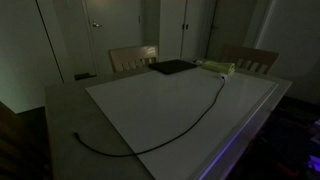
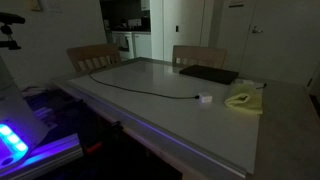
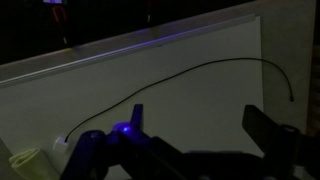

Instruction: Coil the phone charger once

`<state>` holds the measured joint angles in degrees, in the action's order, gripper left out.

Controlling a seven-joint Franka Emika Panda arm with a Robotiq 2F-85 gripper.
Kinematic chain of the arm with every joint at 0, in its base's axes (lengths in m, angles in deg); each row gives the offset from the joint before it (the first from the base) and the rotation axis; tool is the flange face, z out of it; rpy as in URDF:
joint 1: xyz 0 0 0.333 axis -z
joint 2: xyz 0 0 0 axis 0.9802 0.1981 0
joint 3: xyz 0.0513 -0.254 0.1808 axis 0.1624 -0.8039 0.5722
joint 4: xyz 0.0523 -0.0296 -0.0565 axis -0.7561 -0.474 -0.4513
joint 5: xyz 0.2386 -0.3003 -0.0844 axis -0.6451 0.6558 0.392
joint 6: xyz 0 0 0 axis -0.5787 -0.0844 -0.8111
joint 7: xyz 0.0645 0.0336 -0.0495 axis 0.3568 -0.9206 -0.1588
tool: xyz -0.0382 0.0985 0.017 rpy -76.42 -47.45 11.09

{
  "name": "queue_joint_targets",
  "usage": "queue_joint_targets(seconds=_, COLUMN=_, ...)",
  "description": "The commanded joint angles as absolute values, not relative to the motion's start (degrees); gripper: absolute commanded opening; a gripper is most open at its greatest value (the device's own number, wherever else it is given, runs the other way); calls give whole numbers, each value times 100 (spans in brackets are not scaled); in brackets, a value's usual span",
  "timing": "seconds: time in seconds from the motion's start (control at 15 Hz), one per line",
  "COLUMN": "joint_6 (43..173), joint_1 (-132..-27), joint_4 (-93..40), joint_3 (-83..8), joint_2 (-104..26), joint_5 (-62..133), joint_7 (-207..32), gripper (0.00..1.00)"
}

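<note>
Lying slack across the table [image 1: 70,105] from far edge toward a near corner, the phone charger [image 1: 190,125] looks light, limp & thin, prob. best pinched nr its free end by the gripper [image 3: 192,116], hovering wide open, empty.

Text on the table [image 1: 62,102]: we read none, in any view.
Pale box [image 1: 217,68] by the far edge: any print is too dim and small for us.
Black pad [image 1: 172,67] beside it: we make out no lettering.
</note>
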<state>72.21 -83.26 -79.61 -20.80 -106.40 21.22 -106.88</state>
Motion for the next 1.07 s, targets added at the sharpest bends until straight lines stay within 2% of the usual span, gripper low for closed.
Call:
queue_joint_targets(seconds=0.0, joint_6=7195, joint_1=-8242, joint_4=-7944, joint_3=-2027, joint_2=-10649, joint_5=2078, joint_7=-10636, gripper=100)
queue_joint_targets(seconds=1.0, joint_6=8185, joint_1=-8921, joint_4=-7986, joint_3=-1624, joint_2=-9552, joint_5=1216, joint_7=-10305, gripper=100)
